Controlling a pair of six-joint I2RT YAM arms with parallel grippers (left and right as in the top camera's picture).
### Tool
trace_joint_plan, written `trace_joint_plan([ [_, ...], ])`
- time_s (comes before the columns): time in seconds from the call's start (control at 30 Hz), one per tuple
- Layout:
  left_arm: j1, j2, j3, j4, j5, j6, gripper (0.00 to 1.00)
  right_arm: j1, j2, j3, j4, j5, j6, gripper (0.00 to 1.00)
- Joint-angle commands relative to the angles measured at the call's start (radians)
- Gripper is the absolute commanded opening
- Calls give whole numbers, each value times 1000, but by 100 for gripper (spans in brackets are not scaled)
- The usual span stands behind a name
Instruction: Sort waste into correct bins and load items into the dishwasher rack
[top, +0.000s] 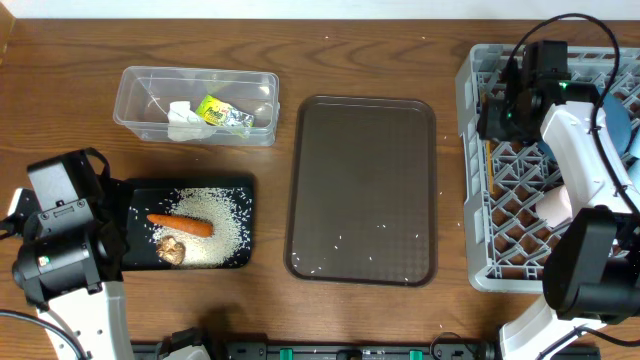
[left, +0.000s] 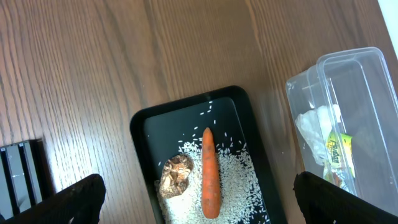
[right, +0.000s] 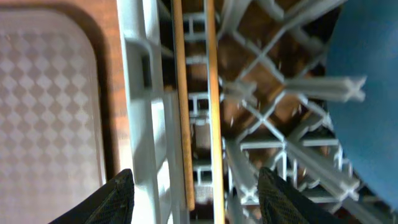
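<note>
My right gripper (right: 196, 186) hangs open over the left edge of the grey dishwasher rack (top: 480, 150). The two wooden chopsticks (right: 181, 93) lie lengthwise in the rack between its fingers, touching neither one. A dark-blue plate (right: 367, 93) stands in the rack to the right. My left gripper (left: 199, 196) is wide open above the black tray (left: 140, 134), which holds white rice (left: 239, 186), an orange carrot (left: 210, 180) and a brown lump (left: 176, 175). The clear tub (top: 140, 95) holds a white tissue (top: 183, 120) and a yellow-green wrapper (top: 225, 115).
A large dark brown serving tray (top: 362, 190) lies between the black tray and the rack, with a few rice grains near its front edge. A pale rounded item (top: 556, 205) sits in the rack beneath the right arm.
</note>
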Motion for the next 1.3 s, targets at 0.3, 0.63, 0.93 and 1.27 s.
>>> trace_joint_plan([
  [0.3, 6, 1, 1, -2, -19, 6, 98, 55, -411, 34, -198, -82, 142, 48],
  [0.63, 6, 1, 1, -2, -19, 6, 98, 346, -745, -266, -245, 71, 404, 45],
  [0.93, 6, 1, 1, -2, -19, 6, 98, 483, -881, -662, 0, 99, 484, 99],
  [1.27, 6, 1, 1, -2, -19, 6, 98, 481, -873, -704, 158, 106, 484, 99],
])
